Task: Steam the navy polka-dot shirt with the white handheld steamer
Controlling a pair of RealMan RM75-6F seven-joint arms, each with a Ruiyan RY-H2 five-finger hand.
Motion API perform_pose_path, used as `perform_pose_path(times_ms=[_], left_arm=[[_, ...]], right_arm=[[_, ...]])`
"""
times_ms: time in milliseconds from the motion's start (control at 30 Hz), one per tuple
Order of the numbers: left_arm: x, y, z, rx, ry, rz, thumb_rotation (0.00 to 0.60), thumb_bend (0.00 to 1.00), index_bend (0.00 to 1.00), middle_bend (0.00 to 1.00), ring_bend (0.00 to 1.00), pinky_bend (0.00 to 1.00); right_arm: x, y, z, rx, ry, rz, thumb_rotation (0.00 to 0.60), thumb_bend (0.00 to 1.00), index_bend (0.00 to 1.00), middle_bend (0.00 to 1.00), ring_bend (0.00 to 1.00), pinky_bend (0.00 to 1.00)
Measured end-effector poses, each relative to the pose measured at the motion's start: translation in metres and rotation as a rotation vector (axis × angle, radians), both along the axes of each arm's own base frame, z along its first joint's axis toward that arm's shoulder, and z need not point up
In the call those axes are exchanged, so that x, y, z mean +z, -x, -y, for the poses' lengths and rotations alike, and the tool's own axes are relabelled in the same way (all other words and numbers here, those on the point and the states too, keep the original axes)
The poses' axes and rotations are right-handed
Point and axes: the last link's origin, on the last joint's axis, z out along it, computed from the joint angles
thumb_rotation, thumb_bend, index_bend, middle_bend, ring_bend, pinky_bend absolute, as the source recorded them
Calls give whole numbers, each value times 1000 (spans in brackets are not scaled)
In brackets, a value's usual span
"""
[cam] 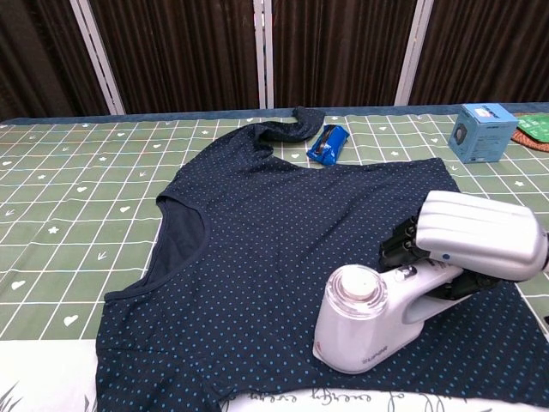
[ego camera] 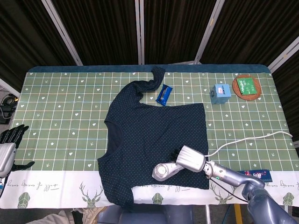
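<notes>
Gripping the white handheld steamer [cam: 375, 322] by its handle, the right hand [cam: 467, 245] has its dark fingers [cam: 401, 247] wrapped round the handle with the silver back of the hand lying over it. The steamer's base rests on the navy polka-dot shirt [cam: 283, 249], spread flat on the green checked tablecloth [ego camera: 65, 112], and sits near the shirt's lower side edge on the robot's right side. In the head view the steamer [ego camera: 164, 171] points its round head toward the robot's left, so its long axis runs roughly crosswise to the hem, along the shirt's length from hem to collar. The white power cord [ego camera: 243, 140] trails off toward the right table edge.

Most of the shirt lies away from the steamer head: up toward the twisted sleeve, and across to the collar on the left side. The coming stroke therefore turns on carrying the head leftward toward the collar or forward up the body of the cloth, and the right arm looks placed to do either.

The left hand [ego camera: 10, 144] hangs off the left table edge, well apart from the shirt, fingers apart and holding nothing, so it appears to play no part yet.
</notes>
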Motion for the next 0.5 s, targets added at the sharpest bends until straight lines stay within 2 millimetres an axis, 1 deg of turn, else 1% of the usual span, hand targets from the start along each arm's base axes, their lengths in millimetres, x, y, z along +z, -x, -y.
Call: perform_pose_path(times_ms=[133,300,500], left_arm=[[-1,0,0,0,1,-3,600,0,0,0,0,0],[-2,0,0,2,1,-5,600,0,0,0,0,0],[-3,-1,0,1,4,-7,600,0,0,0,0,0]], right_arm=[[8,13,0,-33,12,-15,600,185,767,653,643,893],[24,38,0,-120,33,-42,600,174,766,653,642,893],[38,55,2,-176,63,-61,600,170,766,653,642,892]])
